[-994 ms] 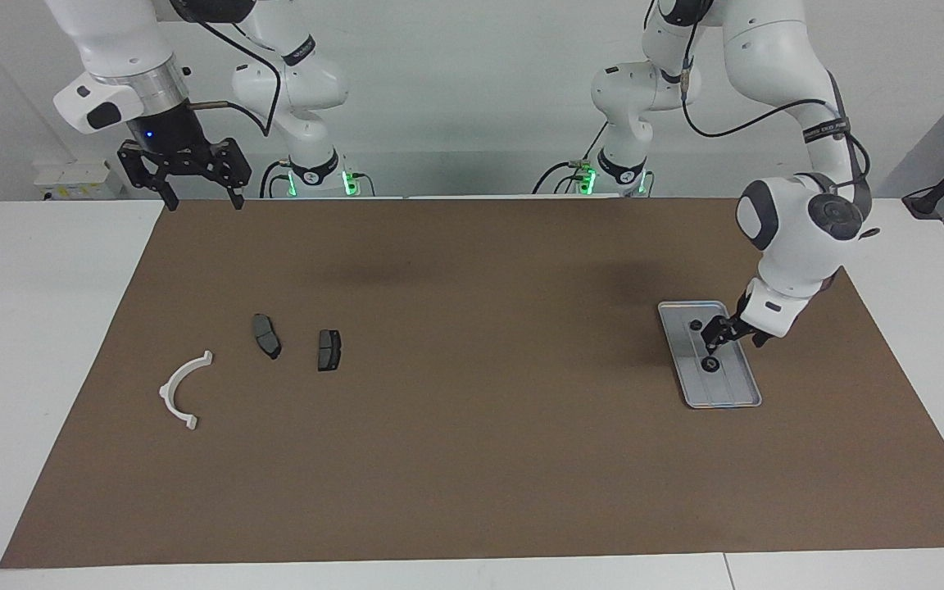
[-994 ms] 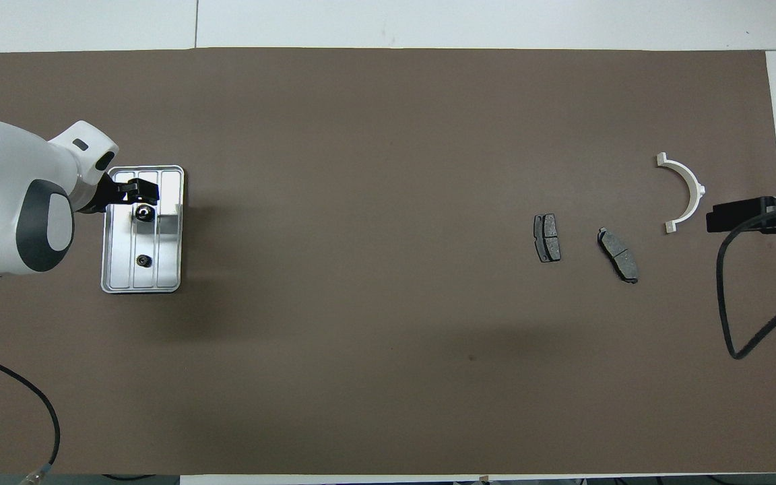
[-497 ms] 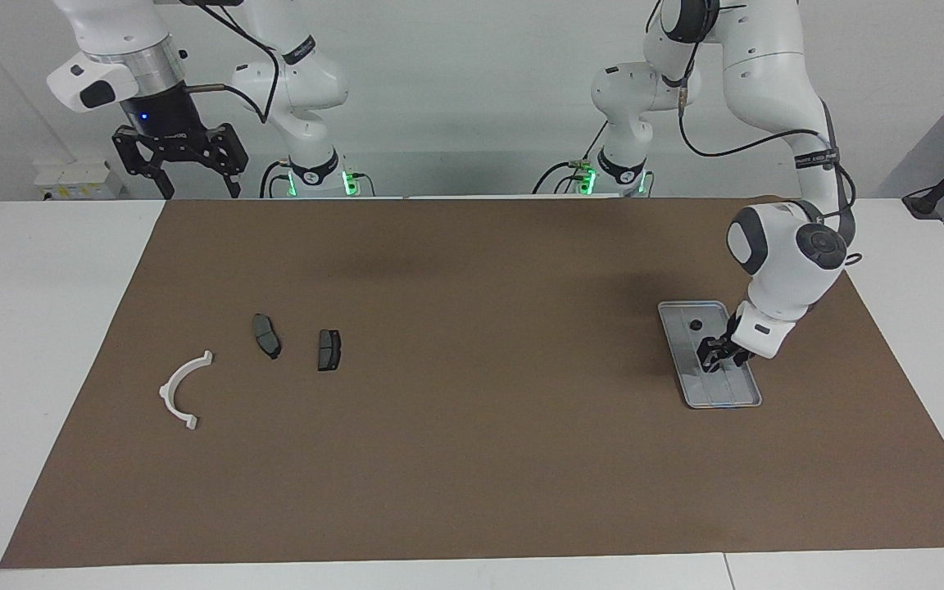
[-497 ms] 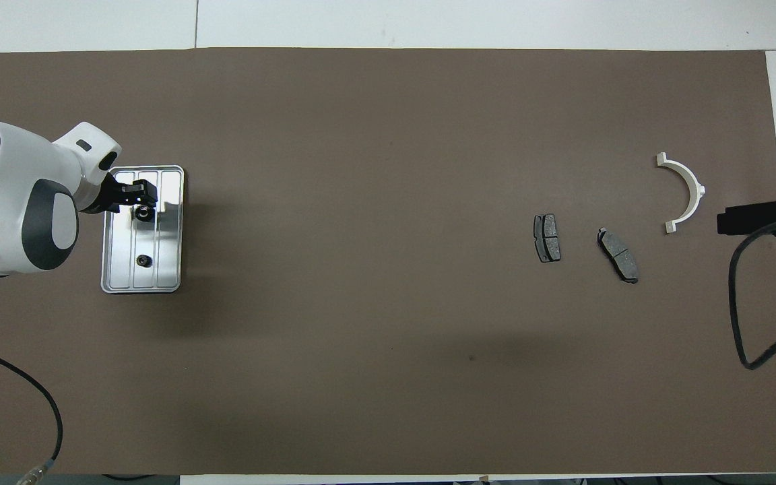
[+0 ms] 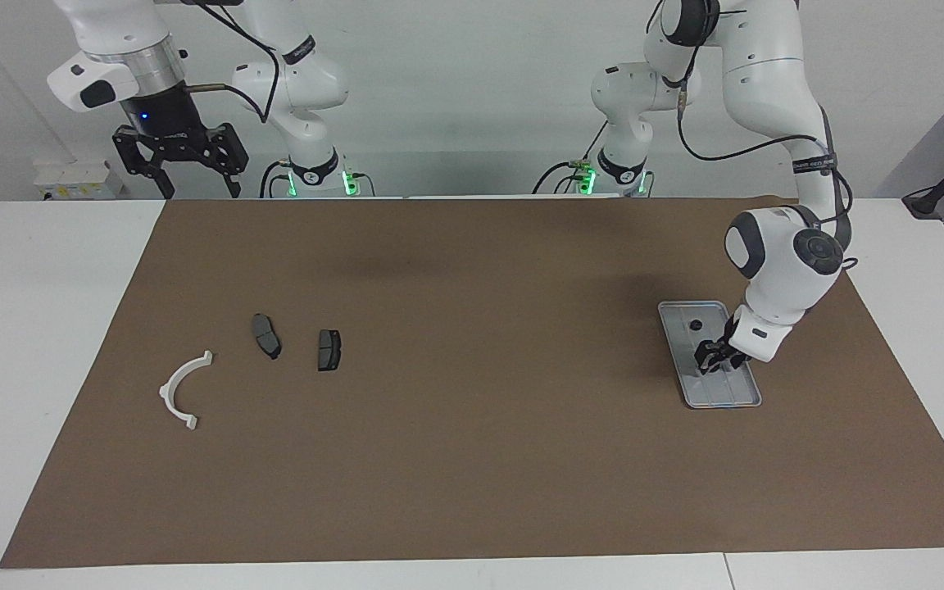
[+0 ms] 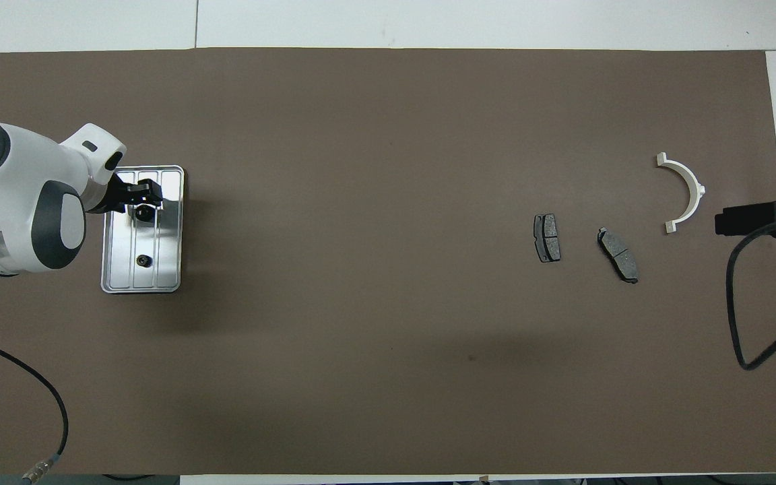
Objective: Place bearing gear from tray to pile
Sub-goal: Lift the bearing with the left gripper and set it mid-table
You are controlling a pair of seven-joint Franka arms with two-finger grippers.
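The right gripper (image 5: 200,190) hangs high over its own end of the brown mat (image 5: 472,459), its fingers spread apart and holding nothing; that arm waits. The pile lies toward the right arm's end of the mat: a white half-ring bracket (image 5: 183,389), then two dark pads (image 5: 266,336) (image 5: 329,350) side by side, a little nearer to the robots than the bracket. Well apart, toward the left arm's end, sits the metal tray (image 5: 734,395). One gear (image 6: 142,260) rests on its ribbed floor. The left gripper (image 5: 708,363) is down in the tray at the second gear (image 6: 143,213); I cannot tell whether its fingers have clamped it.
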